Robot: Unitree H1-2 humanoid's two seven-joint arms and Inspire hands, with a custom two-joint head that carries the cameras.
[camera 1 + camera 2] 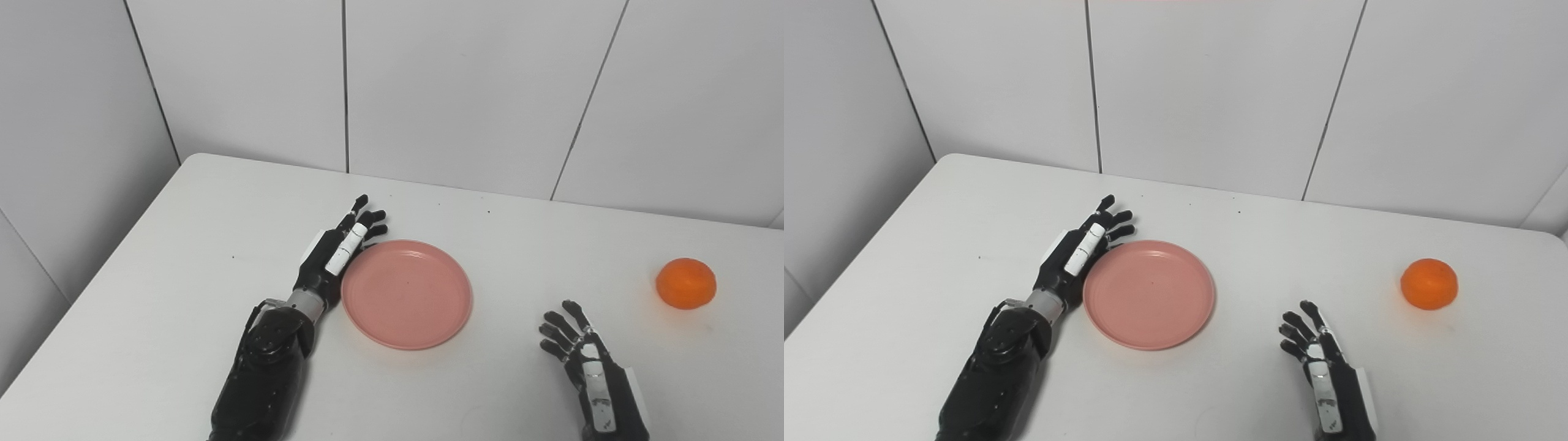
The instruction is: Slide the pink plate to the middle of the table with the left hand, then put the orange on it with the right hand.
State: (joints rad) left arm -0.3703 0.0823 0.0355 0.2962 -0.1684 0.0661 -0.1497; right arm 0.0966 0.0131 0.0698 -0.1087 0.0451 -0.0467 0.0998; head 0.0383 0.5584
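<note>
A round pink plate [407, 294] lies flat near the middle of the white table [184, 257]. My left hand [340, 248] is open, fingers stretched out, its edge pressed against the plate's left rim. An orange [686, 283] sits on the table at the far right. My right hand [579, 352] is open and empty near the front edge, to the right of the plate and well short of the orange. Both hands also show in the right eye view, left [1081, 251] and right [1314, 352].
A white tiled wall [429, 79] stands behind the table's far edge. The table's left edge runs diagonally at the picture's left. Bare tabletop lies between the plate and the orange.
</note>
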